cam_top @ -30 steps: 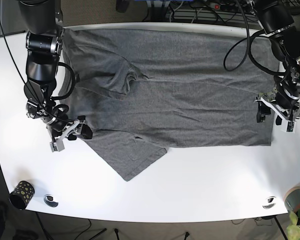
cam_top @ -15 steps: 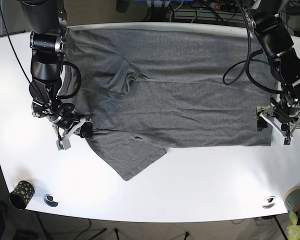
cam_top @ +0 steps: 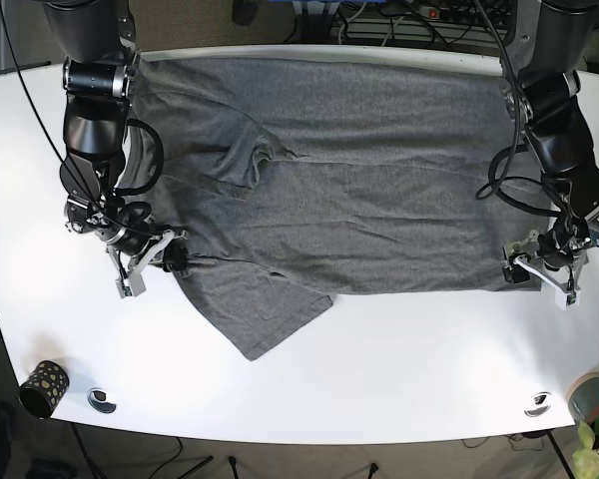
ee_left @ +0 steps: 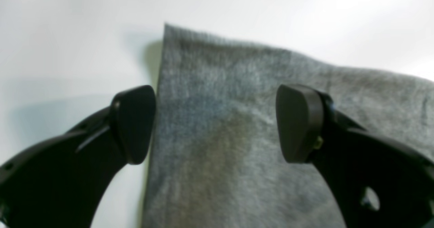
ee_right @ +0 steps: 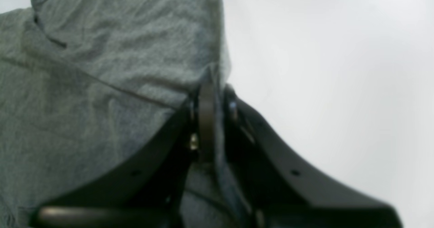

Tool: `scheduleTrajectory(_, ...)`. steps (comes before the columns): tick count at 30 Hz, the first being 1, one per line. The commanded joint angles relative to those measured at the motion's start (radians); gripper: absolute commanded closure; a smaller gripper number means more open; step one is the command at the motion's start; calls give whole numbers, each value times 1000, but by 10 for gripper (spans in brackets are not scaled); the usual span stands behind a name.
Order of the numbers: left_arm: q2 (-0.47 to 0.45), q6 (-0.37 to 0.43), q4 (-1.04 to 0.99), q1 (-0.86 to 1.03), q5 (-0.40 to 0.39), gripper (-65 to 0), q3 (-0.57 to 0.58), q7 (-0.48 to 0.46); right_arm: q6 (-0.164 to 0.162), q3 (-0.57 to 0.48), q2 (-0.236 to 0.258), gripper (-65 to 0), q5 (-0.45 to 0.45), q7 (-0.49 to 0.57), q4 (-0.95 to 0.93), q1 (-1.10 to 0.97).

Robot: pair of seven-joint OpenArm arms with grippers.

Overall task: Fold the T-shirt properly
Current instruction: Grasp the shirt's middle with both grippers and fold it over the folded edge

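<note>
Base cam overhead, far; wrist cams close, each on T-shirt point(cam_top: 359, 180) edge.

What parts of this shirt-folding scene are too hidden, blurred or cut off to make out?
- Right wrist view: the right gripper hides the fabric edge inside the jaws.
- Left wrist view: the shirt is blurred; its weave is unreadable.
- Base view: the small objects at the near table edge are too small to identify.
- Base view: the shirt's neckline is unclear.

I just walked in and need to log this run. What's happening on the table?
A two-armed robot is working on a grey T-shirt lying on the white table. The right gripper is shut on the shirt's edge near the sleeve. The left gripper is open, straddling the bottom corner of the shirt, not yet pinching it. The shirt is already folded in half lengthwise.
</note>
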Motion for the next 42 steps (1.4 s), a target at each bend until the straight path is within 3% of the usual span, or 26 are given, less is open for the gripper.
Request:
scheduleTrajectory(1,-35,11,-44,-46,-9,-522,-2,-70,8,2,14,-22,8,10,21,28)
scheduleTrajectory(5,-66,8,-127,-66,-9,-522,1,-131,8,2,14,-22,8,10,21,26)
scheduleTrajectory(13,-90,6,-279,-128,-16,-522,126,-225,8,5,14,-22,8,10,21,25)
scheduleTrajectory(18,-87,5,-313,-141,-16,-514,127,-236,8,5,14,-22,12,10,21,23)
scheduleTrajectory(21,-87,6,-310,-140,-16,-401,127,-242,8,5,14,-22,12,10,21,23)
scheduleTrajectory(25,-87,6,-310,-137,-12,-131,127,-251,8,5,14,-22,10,11,21,23)
scheduleTrajectory(28,-87,6,-310,-135,-10,0,127,-302,8,5,14,-22,8,11,21,25)
scheduleTrajectory(38,-64,3,-69,-54,-18,0,106,-316,8,4,20,-22,8,4,122,22)
scheduleTrajectory(42,-36,-15,37,-14,-16,0,106,-291,8,7,35,-22,12,-65,175,22)
